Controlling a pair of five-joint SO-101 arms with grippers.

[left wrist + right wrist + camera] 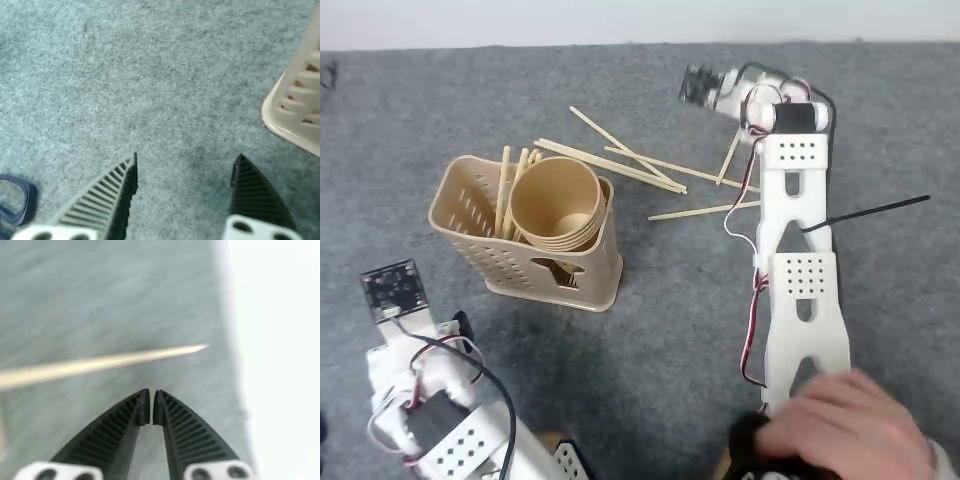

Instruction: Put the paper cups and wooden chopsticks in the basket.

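Now | basket (520, 265): stacked paper cups (557, 205) plus chopsticks (504, 185) | left tool (185, 160) spread | right tool (151, 391) pressed together

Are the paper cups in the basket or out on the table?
In: the stacked paper cups sit inside the basket, next to some chopsticks standing in it.

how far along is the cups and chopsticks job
Done: the stacked paper cups and a few chopsticks stand in the basket. In hand: nothing. The right gripper is shut and empty, just short of a chopstick; the left gripper is open over the carpet beside the basket. Left: several loose chopsticks lie on the carpet.
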